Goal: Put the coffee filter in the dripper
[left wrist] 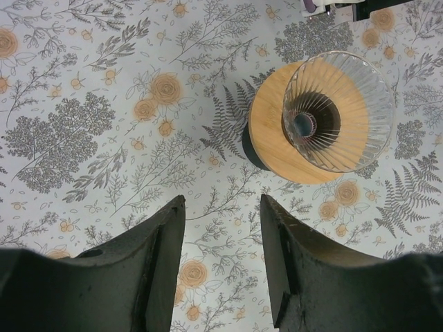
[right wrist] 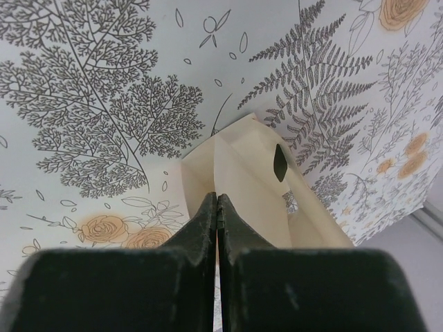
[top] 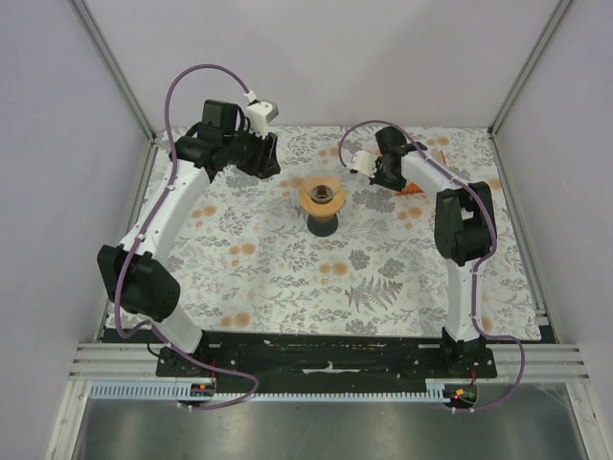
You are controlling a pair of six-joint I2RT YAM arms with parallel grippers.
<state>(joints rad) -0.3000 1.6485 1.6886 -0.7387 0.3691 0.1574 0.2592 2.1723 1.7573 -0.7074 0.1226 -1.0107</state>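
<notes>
Backdrop: plain pale walls on three sides, metal frame posts in the far corners.
Surface: table under a floral cloth [top: 287,268], grey ferns and orange roses all over.
Arms: both stretched out to the far half of the table, one on each side of the dripper [left wrist: 325,117].
Left gripper [left wrist: 221,207]: half open, nothing between the fingers, just hanging over bare cloth.
Dripper from the left gripper: ahead of the fingers and off to their right, well clear of both tips.
Dripper looks: ribbed clear cone in a flat wooden collar, dark hole in the middle, upright on a dark base [left wrist: 247,149].
Right gripper [right wrist: 217,197]: pinched tight, tips pressed together on the filter [right wrist: 256,173].
Filter: cream paper, creased, sticking out past the right fingertips and fanning off to their right.
Filter details: small dark almond-shaped gap near the middle, a bit of cloth pattern peeking through lower down.
Filter touching the cloth or not: can't tell from the wrist view.
Dripper from the right gripper: off to its left in the top view, near but apart.
Cloth edge: low and to the right of the right fingers, grey strip beyond it.
</notes>
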